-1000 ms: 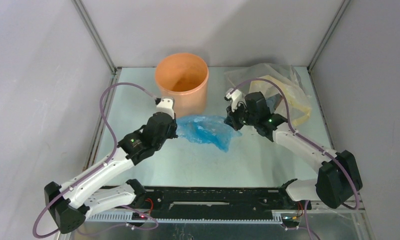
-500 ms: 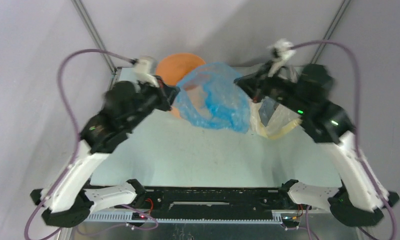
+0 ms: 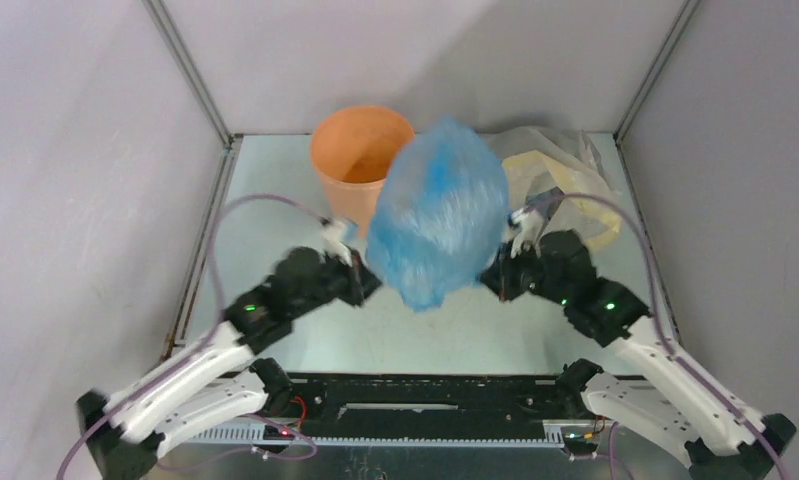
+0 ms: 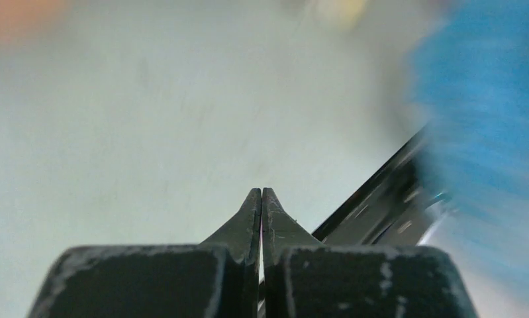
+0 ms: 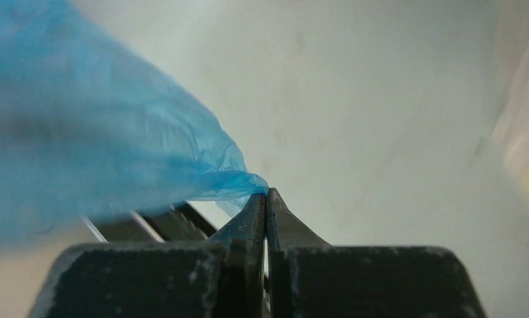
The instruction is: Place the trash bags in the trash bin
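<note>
The light-blue trash bag (image 3: 435, 215) is puffed up in the air, between my two grippers and in front of the orange-tan trash bin (image 3: 360, 150), which stands upright at the back. My right gripper (image 3: 490, 280) is shut on a corner of the bag (image 5: 202, 179); its tips (image 5: 266, 192) pinch the film. My left gripper (image 3: 367, 283) is shut at the bag's lower left. In the left wrist view its jaws (image 4: 261, 191) are closed with no film showing between them, and the bag is a blue blur (image 4: 486, 119) to the right.
A larger yellowish-clear plastic bag (image 3: 565, 180) lies at the back right of the table, behind the right arm. Grey walls with metal posts close in three sides. A black rail (image 3: 425, 395) runs along the near edge between the arm bases.
The bag hung between my grippers above the table, then both arms lifted it high. Now both arms have moved nearer, and the bag has ballooned upward between them.
</note>
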Tool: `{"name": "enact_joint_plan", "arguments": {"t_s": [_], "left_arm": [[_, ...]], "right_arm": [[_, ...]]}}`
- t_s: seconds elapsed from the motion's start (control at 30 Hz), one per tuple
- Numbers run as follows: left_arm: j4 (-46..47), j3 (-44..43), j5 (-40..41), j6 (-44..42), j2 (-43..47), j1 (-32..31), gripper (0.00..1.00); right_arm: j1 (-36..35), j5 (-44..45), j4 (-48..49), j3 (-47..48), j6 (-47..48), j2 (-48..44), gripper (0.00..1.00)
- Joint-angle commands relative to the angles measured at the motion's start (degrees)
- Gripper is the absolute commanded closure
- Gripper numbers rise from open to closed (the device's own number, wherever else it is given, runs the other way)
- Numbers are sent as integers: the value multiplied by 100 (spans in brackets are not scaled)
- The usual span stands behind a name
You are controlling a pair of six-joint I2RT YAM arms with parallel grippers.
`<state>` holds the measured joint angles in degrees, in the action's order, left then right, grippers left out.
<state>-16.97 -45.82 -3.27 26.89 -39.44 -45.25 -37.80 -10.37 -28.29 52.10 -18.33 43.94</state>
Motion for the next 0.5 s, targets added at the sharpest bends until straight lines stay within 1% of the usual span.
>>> {"name": "enact_joint_plan", "arguments": {"t_s": [0.0,0.03,0.07,0.1,0.13,0.17,0.2,0.27,0.3,0.47], "left_arm": [[339,1183,-167,729,-368,-205,100],[321,1166,-156,734,-367,-234,99],[291,1101,-138,697,-308,-257,94],[276,1037,-102,630,-213,-278,83],[306,988,-25,545,-69,-316,67],[377,972,54,458,87,-364,58],[467,982,99,363,244,-396,51],[634,1031,77,207,492,-421,43],[701,1065,44,162,580,-431,40],[935,1233,-53,47,656,-451,33]], "right_arm": [[-70,20,-8,-1011,-630,-481,100],[-96,34,-15,-1060,-637,-571,100],[-125,52,5,-1063,-623,-673,100],[-142,44,48,-1045,-608,-792,100],[-149,48,93,-1011,-592,-897,100],[-149,40,118,-963,-572,-984,100],[-153,17,110,-893,-552,-1030,100],[-159,-59,24,-731,-544,-1031,100],[-163,-129,6,-679,-562,-1013,100],[-159,-200,-100,-305,-673,-825,100]]}}
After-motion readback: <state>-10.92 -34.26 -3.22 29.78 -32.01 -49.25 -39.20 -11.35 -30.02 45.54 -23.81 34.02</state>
